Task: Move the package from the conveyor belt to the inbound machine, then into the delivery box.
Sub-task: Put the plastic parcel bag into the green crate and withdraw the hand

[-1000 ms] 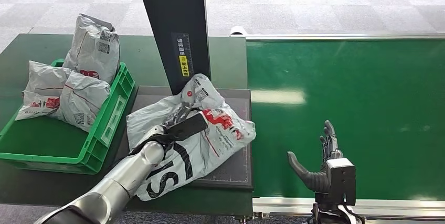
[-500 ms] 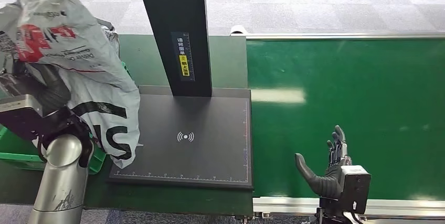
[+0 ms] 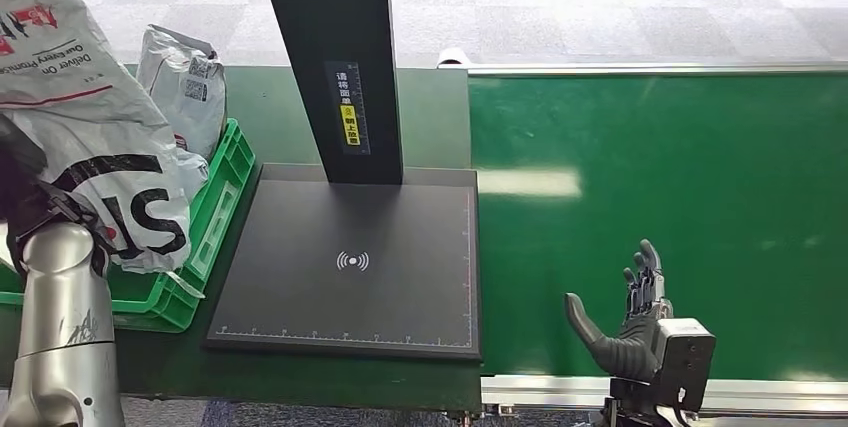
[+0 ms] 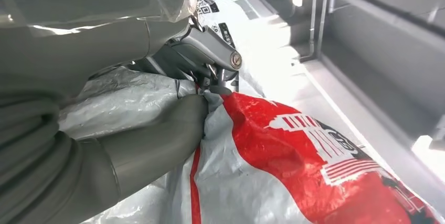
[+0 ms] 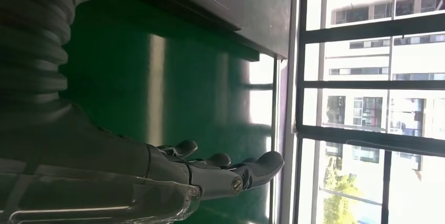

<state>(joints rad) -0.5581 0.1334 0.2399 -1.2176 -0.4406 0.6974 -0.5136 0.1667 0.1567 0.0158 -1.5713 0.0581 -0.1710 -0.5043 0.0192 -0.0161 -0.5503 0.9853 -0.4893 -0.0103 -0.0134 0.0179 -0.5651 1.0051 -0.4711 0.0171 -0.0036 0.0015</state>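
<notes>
I've got the package (image 3: 85, 137) up in my left hand (image 4: 173, 103), held high at the left edge of the head view, hanging over the green crate (image 3: 215, 217). In the left wrist view the thick grey thumb (image 4: 152, 140) presses into the plastic from one side and the darker fingers (image 4: 210, 56) close over a bunched fold from the other, so the bag is pinched between them near its top. The rest of it sags below the grip, its lower end hanging over the crate's near rim.

The package is a soft grey-white plastic mailer, crinkled and glossy, with big black letters across the lower part, a thin red line and small black print higher up, and a large red printed patch that shows close up in the wrist view.

Behind it, another grey mailer (image 3: 185, 82) with square code labels stands in the crate's far corner.

The black scanner plate (image 3: 350, 267) sits just right of the crate, with its dark upright post (image 3: 335, 57) at the back.

My right hand (image 3: 625, 322) hovers low over the near edge of the green conveyor belt (image 3: 660, 187), fingers straight and apart, thumb out to the side, holding nothing.
</notes>
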